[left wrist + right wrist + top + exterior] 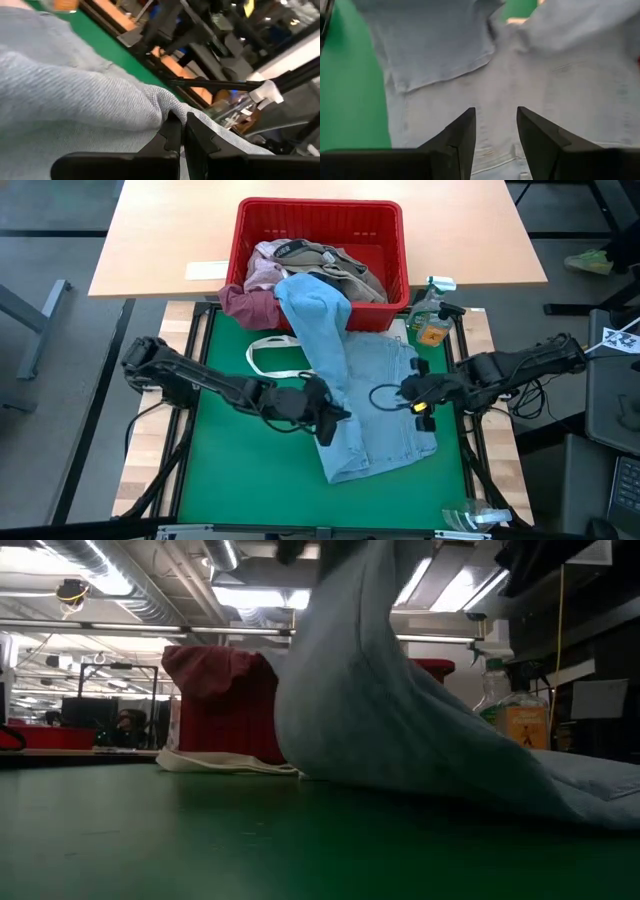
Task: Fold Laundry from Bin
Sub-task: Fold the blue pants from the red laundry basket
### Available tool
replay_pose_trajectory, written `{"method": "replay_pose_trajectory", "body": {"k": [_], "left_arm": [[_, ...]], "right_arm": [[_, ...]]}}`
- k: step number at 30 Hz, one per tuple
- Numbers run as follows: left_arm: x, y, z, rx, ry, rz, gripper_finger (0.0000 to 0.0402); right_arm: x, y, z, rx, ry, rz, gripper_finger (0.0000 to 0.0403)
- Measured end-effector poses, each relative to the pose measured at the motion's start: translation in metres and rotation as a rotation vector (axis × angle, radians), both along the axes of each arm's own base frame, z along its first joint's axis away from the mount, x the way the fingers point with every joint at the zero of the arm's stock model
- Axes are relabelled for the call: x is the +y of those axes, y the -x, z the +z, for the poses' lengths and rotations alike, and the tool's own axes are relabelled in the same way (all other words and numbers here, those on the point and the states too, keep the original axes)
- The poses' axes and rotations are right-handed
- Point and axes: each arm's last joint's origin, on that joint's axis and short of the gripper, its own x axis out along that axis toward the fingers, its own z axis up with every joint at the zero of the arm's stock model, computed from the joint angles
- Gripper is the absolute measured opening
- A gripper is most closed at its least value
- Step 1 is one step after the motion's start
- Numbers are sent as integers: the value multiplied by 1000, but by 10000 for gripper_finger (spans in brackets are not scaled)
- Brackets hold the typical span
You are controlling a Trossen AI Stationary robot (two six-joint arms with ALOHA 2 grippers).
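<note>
Left tool [322, 412] is pinching a fold on the left part of the light blue garment [375, 405], as the high view is showing; that garment is lying across the green tabletop [240, 490] in front of the red bin [318, 218], with one end still draped over the bin's front rim onto the rest of the laundry [310, 265]. Right tool [420, 392] is hovering over the garment's side farthest from the left tool, fingers spread, gripping nothing. A white tote strap [272, 358] is lying just beside the garment, and a spray bottle [432, 315] is standing beside the bin's corner.

Low view: the garment [380, 700] is rising off the tabletop [200, 840] in a steep tent toward the bin [215, 705]. Risk: pulling further may be dragging other pieces out of the bin, or tipping the bin forward, because the cloth is still hooked over the rim.

Left wrist view: the left tool's fingers [172, 137] are pressed together on a thin fold of cloth [75, 90]. Risk: so shallow a bite may be slipping under tension.

Right wrist view: the spread fingers [462, 135] are framing flat denim [495, 100] near a seam. Risk: closing here may be gathering two layers, or missing the edge, leaving the garment skewed.
</note>
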Motion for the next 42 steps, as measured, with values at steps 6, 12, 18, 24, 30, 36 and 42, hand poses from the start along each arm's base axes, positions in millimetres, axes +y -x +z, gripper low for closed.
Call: {"method": "replay_pose_trajectory", "body": {"k": [6, 12, 18, 24, 30, 36, 42], "left_arm": [[10, -37, -27, -121, 5, -51, 0], [19, -65, -56, -249, 18, -91, 0], [17, -101, -75, -260, 17, -93, 0], [14, -141, -83, -282, -57, -127, 0], [16, -168, -95, -305, -68, -139, 0], [29, -171, -107, -243, -22, -99, 0], [35, -174, -121, -210, 21, -73, 2]], "right_arm": [[-9, 17, 14, -115, 15, -121, 143], [-13, 24, 21, -182, 46, -176, 143], [-14, 24, 24, -218, 47, -190, 143], [-13, 23, 25, -238, 39, -191, 143], [-13, 23, 25, -237, 46, -183, 143], [-13, 23, 25, -233, 48, -183, 143], [-13, 23, 25, -232, 49, -182, 143]]}}
